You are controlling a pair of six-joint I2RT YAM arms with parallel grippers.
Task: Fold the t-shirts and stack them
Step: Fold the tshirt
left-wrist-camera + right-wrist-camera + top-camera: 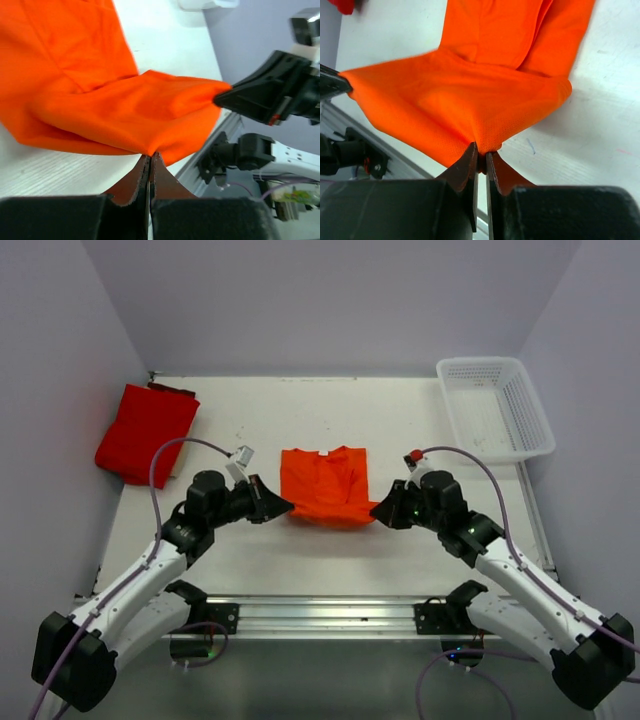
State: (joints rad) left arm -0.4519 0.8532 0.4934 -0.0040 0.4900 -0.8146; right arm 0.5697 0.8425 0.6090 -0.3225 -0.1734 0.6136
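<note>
At the middle of the table [400, 420] lies the orange t-shirt [322, 485], a compact, roughly square shape with its neckline notch at the far edge. Its far part rests flat on the white surface. Its near edge is raised off the table and stretched between the two arms, with the cloth sagging slightly between the two held points.

Left gripper [280, 508]: at the near left corner of the shirt. In the left wrist view its black fingers [135, 185] are pressed together with a fold of orange cloth pinched at their tips.

Right gripper [378, 513]: at the near right corner. In the right wrist view its fingers [465, 172] stand almost closed, a bunched edge of the same cloth caught between them. The left wrist view shows this gripper from the side, its tip buried in the shirt's corner.

Both arms reach inward from their bases at the near edge, level with one another, each trailing a purple cable [165, 455].

Red t-shirt [145, 432]: folded into a thick rectangle at the far left corner of the table, well apart from the orange one and from both grippers.

White mesh basket [480, 363]: at the far right corner, overhanging the table's right edge; whether anything lies in it cannot be told.

Metal rail [330, 612]: runs along the near edge between the arm bases. Pale lilac walls enclose the table on the left, far and right sides.
</note>
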